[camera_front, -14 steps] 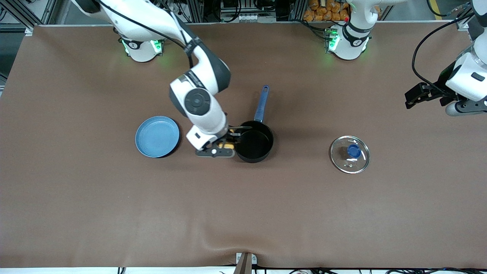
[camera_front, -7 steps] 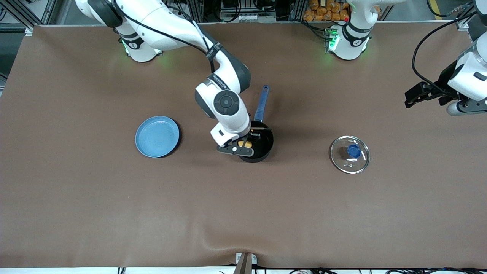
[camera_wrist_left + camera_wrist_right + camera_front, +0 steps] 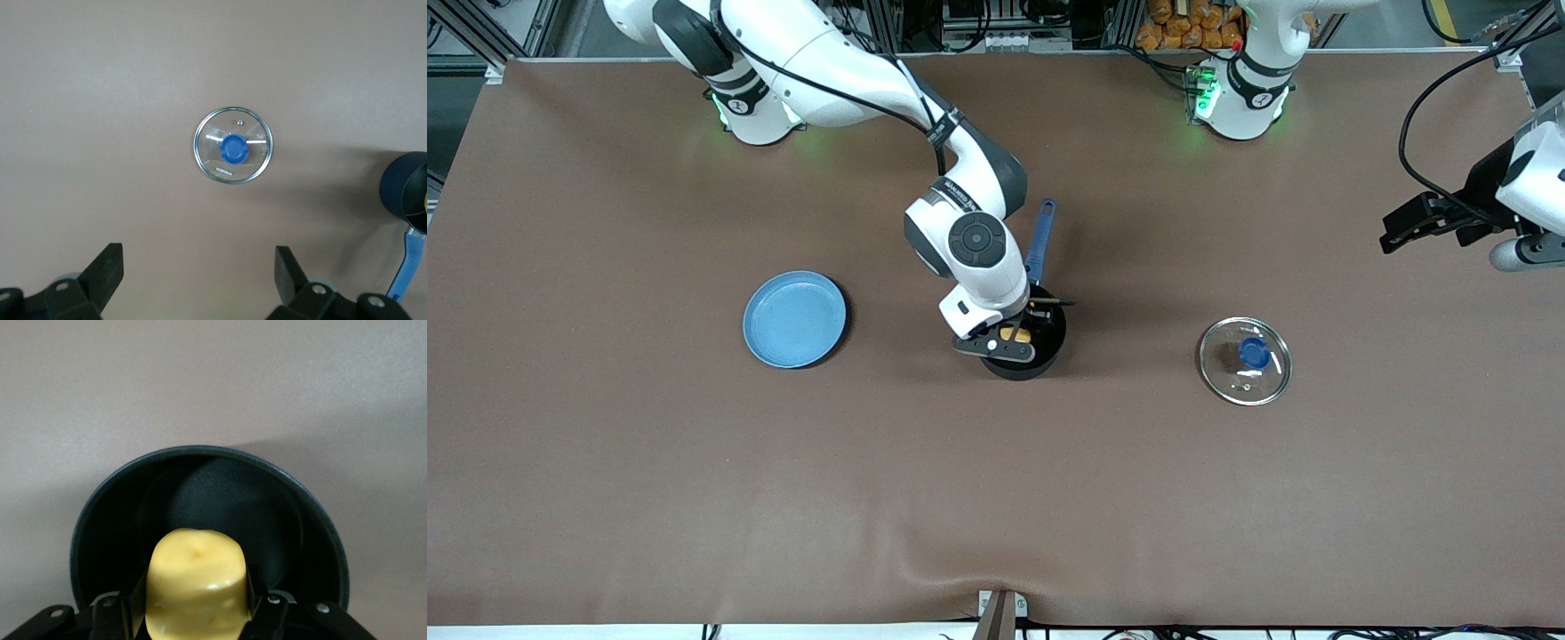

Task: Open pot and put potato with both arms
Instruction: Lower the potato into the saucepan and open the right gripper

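Note:
The black pot with its blue handle stands open near the table's middle. My right gripper is shut on the yellow potato and holds it over the pot's mouth; the right wrist view shows the potato between the fingers above the pot's dark inside. The glass lid with its blue knob lies flat on the table toward the left arm's end; it also shows in the left wrist view. My left gripper is open and empty, raised near that end of the table.
A flat light-blue plate lies on the table toward the right arm's end. The brown table cover has a small ripple at the front edge.
My right gripper has carried the potato from beside the pot's rim to over the pot's inside. The left arm has drifted slightly toward its end of the table. Pot, lid and plate have not moved.

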Robot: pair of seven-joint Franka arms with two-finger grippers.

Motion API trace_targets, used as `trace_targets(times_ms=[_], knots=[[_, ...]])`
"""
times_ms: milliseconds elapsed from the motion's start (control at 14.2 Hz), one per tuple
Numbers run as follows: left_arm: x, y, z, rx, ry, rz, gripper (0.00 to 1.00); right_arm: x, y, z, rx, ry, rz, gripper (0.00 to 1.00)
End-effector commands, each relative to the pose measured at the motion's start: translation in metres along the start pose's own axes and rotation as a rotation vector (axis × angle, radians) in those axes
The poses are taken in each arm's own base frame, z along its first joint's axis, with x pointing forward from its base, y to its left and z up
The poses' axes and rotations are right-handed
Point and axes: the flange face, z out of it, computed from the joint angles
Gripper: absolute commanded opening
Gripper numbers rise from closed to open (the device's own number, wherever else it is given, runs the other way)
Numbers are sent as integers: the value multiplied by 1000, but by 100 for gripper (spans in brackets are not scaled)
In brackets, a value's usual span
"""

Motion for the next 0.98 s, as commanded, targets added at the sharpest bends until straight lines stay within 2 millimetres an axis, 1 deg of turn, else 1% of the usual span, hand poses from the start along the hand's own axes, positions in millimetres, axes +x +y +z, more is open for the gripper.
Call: trace_targets(times_ms=[0,281,491,842,912], knots=[[0,1,-6,-22,-11,12,100,-6,-9,11,-2,-4,4,0],[-2,0,-11,-23,-2,10,100,-10,-7,31,-15,-12,6,0],[-2,-1,-10,-23,-3,8,100,-13,-12,47,11,5,25,0],[-4,-1,-17,-25,10,2,100,-14,-9,56,-7,3,18,0],[-4,-1,-18,-25,12,-1,100,-14,-9,56,-7,3,19,7]])
